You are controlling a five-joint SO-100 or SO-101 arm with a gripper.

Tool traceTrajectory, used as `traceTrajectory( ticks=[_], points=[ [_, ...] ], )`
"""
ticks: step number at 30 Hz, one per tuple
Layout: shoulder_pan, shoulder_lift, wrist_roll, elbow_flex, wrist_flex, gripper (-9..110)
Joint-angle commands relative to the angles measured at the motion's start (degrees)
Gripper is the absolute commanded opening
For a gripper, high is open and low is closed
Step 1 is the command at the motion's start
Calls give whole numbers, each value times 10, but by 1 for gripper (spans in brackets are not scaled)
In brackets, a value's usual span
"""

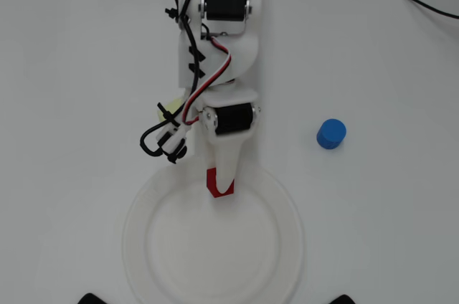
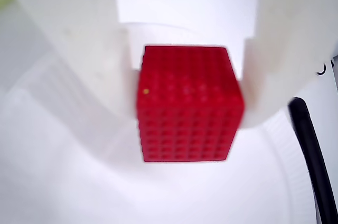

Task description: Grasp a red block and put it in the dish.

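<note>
In the wrist view, the red block (image 2: pixel 186 103) is right in front of me, big and a little blurry. My gripper (image 2: pixel 187 97) is squeezed on it, with one white finger (image 2: pixel 79 49) pressed on its left side and the other on its right side. The tops of my fingers are cut off by the edge. Below the block I see the white dish (image 2: pixel 63 182), but its ridged rim is soft and hard to make out. A black bar (image 2: pixel 311 150) runs down the right side.

In the overhead view, my arm (image 1: pixel 222 53) hides most of the block (image 1: pixel 219 183); only a small red bit peeks out. It hangs over the top part of the dish (image 1: pixel 136 239), just inside the rim. The bottom of the dish is cut off. This view alone shows a blue cylinder (image 1: pixel 331 134) well apart on the right, and a bit of pale yellow block (image 1: pixel 167 110) peeks out beside my arm.
</note>
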Motion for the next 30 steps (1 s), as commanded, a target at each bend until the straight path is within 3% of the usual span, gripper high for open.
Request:
traceTrajectory(
  ticks=[1, 15, 22, 30],
  points=[
    [-8, -9, -1, -34, -9, 0],
    [-2, -8, -17, -36, 26, 13],
    [7, 72, -18, -59, 127, 27],
    [18, 277, -15, -41, 285, 33]
  ],
)
